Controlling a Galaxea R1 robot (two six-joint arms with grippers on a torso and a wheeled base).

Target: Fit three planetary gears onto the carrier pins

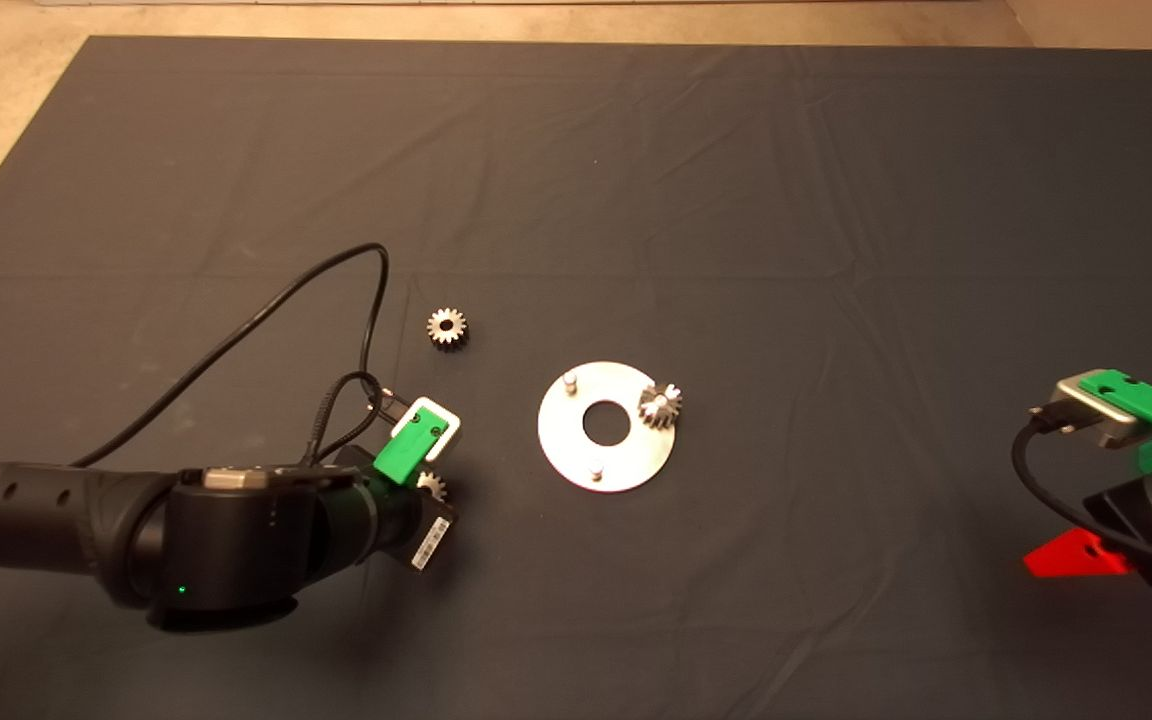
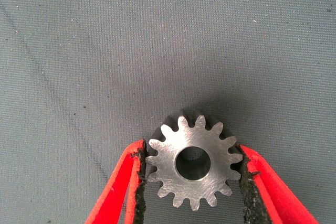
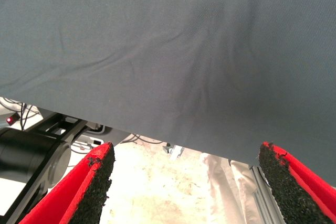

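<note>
- My left claw [image 2: 191,174] is down on the worktop [image 1: 736,200] left of the disc [image 1: 606,427], pads against both sides of a planetary gear [image 2: 192,162]: I judge the pickup is in hand.
- A second gear [image 1: 447,327] lies loose nearby; a third [image 1: 659,404] sits on the disc's right pin.
- Next: lift and align the bore over a bare pin [image 1: 569,381].
- Right claw [image 3: 191,182] waits spread wide at the worktop's edge.

**Three cameras, one mat**

The head camera looks steeply down on the dark mat [image 1: 736,180] from above. The left wrist camera faces straight down, very close over a gear [image 2: 193,163] between its left gripper [image 2: 191,182] pads, a gear also visible from overhead. The right wrist camera looks past its fingers [image 3: 94,187] across the mat's edge.
</note>
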